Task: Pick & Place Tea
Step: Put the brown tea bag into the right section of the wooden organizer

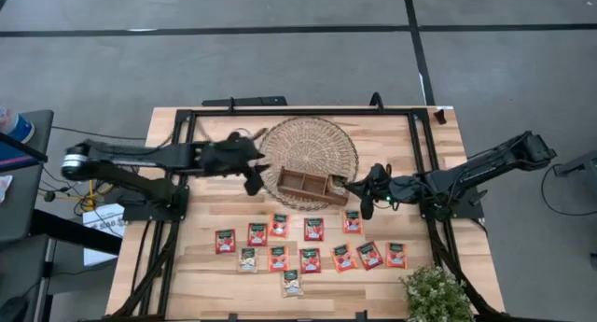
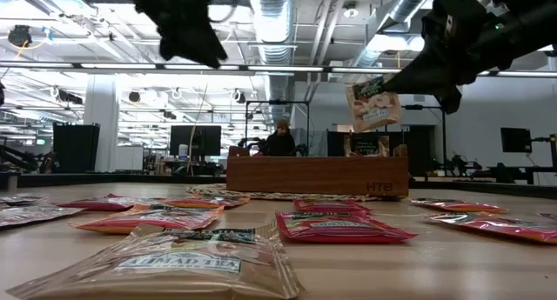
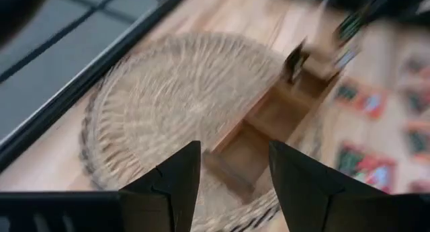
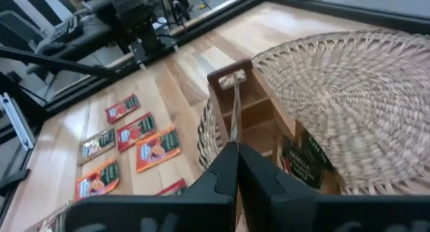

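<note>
Pale wood table [image 1: 205, 275], grey floor around, open workshop behind. One woven mat [image 1: 322, 140], one wooden tray [image 1: 312, 185], one plant [image 1: 437, 294] at 5 o'clock. Twelve tea sachets [image 1: 311, 259] lie at 6 o'clock. Right gripper [image 1: 353, 185] clamped on one more sachet [image 2: 374, 103] over the tray's 3 o'clock end. Left gripper [image 1: 254, 182], jaws apart, empty, at 9 o'clock.

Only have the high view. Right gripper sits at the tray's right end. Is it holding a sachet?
Observer: Yes. In the low view the right gripper is shut on a beige sachet, which hangs above the wooden tray.
Operator: Anything in the tray already?
Observer: The right wrist view shows a dark green sachet standing in the compartment nearest that gripper.
Operator: Left gripper?
Observer: In the left wrist view the left gripper is open and empty, over the woven mat.
</note>
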Action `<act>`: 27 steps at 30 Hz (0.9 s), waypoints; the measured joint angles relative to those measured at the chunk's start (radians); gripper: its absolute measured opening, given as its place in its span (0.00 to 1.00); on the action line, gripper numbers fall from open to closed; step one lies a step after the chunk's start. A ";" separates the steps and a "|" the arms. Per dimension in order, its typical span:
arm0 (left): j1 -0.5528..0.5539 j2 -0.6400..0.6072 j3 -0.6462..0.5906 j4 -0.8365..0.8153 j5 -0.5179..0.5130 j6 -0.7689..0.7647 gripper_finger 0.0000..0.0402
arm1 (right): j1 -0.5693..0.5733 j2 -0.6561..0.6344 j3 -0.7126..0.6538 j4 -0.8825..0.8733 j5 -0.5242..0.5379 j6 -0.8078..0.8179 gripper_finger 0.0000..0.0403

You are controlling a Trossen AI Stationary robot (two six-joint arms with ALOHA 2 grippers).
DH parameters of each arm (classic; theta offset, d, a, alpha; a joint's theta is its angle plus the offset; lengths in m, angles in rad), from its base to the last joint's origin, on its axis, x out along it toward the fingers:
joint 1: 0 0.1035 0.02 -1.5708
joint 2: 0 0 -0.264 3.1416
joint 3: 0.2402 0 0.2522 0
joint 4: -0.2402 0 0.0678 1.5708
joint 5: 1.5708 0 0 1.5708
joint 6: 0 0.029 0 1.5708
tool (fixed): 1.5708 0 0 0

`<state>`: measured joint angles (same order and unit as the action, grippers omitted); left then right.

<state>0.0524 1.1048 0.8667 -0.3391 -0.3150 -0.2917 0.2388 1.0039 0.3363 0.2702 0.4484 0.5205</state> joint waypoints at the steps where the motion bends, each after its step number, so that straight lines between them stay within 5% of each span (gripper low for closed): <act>1: 0.000 -0.048 -0.035 0.024 0.000 -0.010 0.42 | -0.005 0.000 0.000 0.000 -0.001 -0.011 0.00; 12: 0.000 -0.458 -0.309 0.267 -0.015 -0.024 0.42 | -0.057 0.043 -0.001 0.030 -0.042 -0.050 0.00; 27: 0.001 -0.543 -0.384 0.282 -0.020 -0.103 0.42 | -0.097 0.202 0.000 0.128 -0.053 -0.060 0.00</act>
<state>0.0532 0.5620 0.4831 -0.0574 -0.3351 -0.3943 0.1417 1.2057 0.3367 0.3981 0.3958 0.4607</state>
